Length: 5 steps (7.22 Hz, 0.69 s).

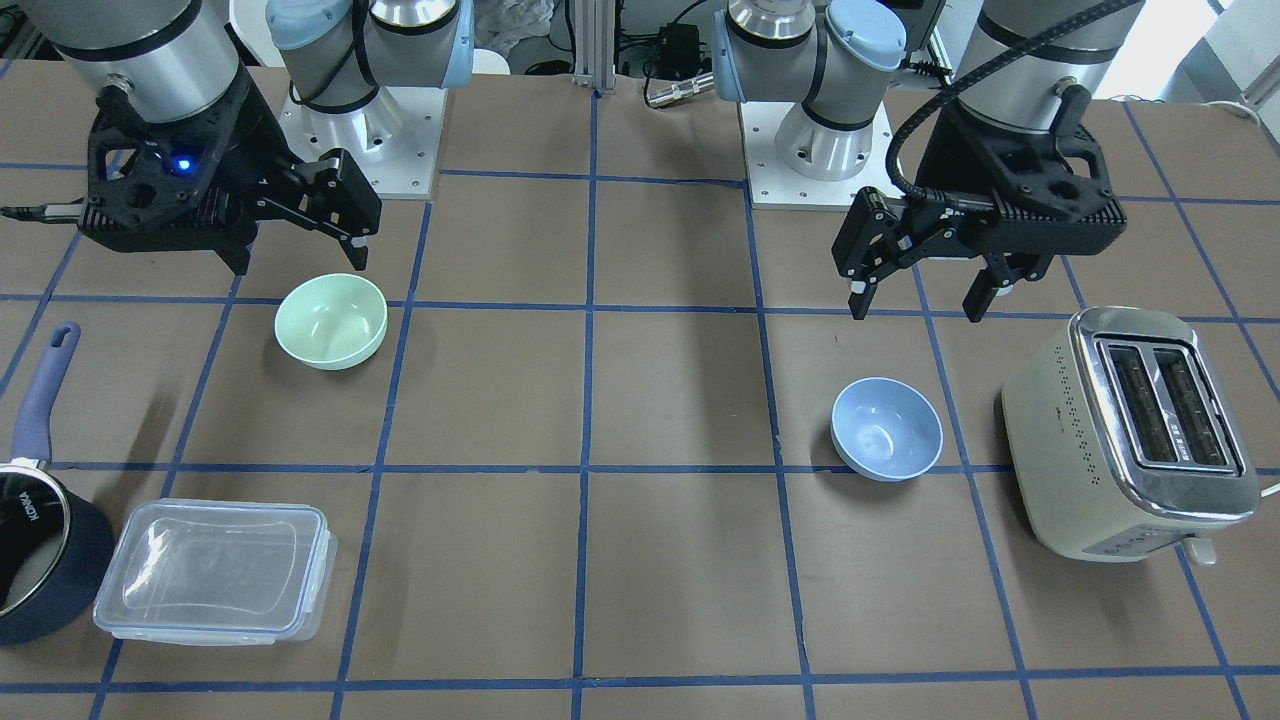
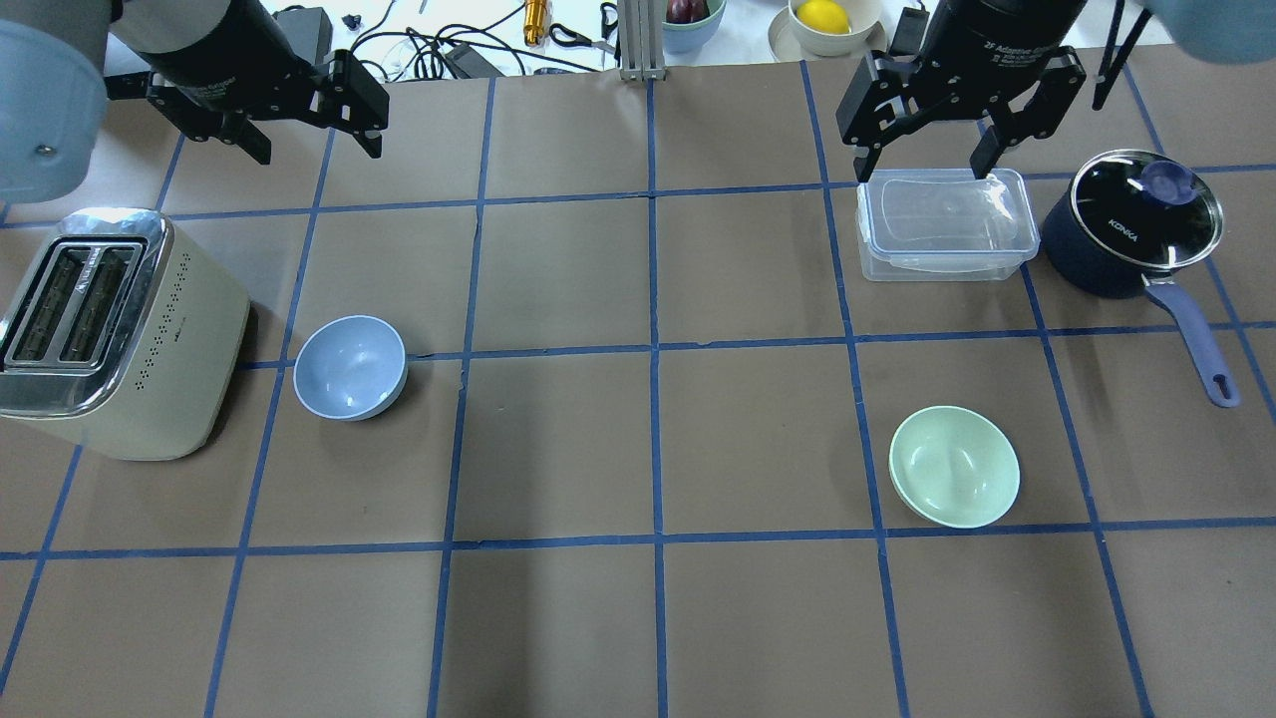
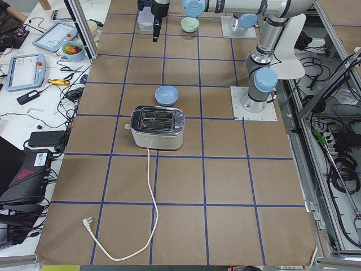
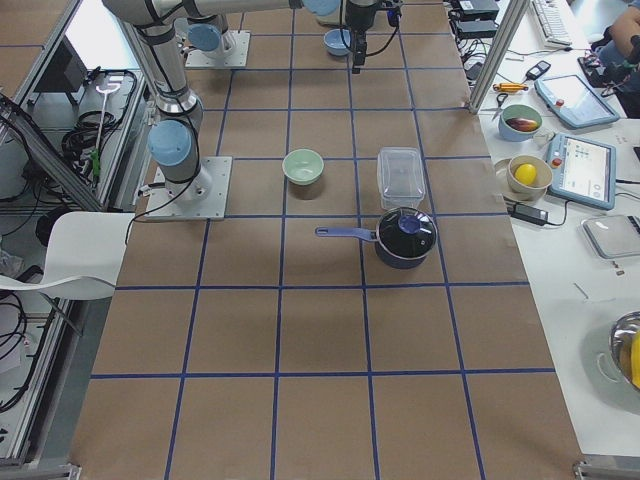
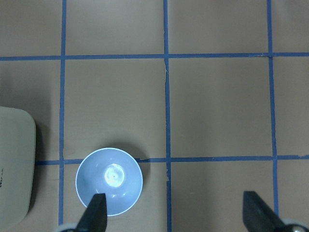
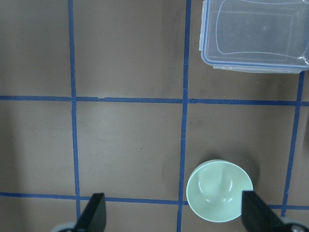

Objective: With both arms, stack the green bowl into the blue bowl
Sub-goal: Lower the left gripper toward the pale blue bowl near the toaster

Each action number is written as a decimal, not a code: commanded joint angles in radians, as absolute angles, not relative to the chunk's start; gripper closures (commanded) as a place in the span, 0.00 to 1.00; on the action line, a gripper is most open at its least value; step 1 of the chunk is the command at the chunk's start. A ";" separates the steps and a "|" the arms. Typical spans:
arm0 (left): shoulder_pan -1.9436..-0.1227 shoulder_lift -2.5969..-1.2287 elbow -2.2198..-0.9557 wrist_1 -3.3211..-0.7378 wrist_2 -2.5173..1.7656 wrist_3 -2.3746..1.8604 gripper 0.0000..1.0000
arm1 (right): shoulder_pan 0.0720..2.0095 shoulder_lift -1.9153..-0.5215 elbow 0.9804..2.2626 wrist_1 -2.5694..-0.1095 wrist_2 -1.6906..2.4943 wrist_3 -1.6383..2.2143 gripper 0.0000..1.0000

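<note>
On the worktop [image 2: 648, 449] we see the two bowls well apart, so we judge the task to be at its opening step, with nothing grasped yet. The toaster [image 2: 110, 334] stands at the far left, and the blue bowl [image 2: 350, 367] sits upright just right of it. The green bowl [image 2: 954, 466] sits upright on the right half, nearer the robot than the clear container [image 2: 942, 224]. The left gripper [image 1: 915, 300] hangs above the worktop with its fingers apart and empty. The right gripper [image 1: 300, 262] is likewise spread and empty. Next, we think the right gripper must drop onto the green bowl's rim, one finger inside and one outside. Meanwhile the left likely needs to take the blue bowl's rim to steady it or bring it closer.
</note>
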<state>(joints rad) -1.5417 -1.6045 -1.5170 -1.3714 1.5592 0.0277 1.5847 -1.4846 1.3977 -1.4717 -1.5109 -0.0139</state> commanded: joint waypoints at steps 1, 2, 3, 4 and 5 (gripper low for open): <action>-1.542 -1.605 -1.519 -1.373 1.559 0.028 0.00 | 1.585 -1.485 1.401 -1.474 -1.506 -0.014 0.00; -1.542 -1.603 -1.519 -1.373 1.560 0.028 0.00 | 1.585 -1.485 1.401 -1.474 -1.506 -0.014 0.00; -1.542 -1.601 -1.520 -1.377 1.562 0.029 0.00 | 1.585 -1.485 1.401 -1.474 -1.505 -0.018 0.00; -1.542 -1.597 -1.531 -1.379 1.565 0.031 0.00 | 1.585 -1.485 1.401 -1.474 -1.506 -0.018 0.00; -1.542 -1.582 -1.567 -1.420 1.566 0.031 0.00 | 1.585 -1.485 1.401 -1.477 -1.512 -0.015 0.00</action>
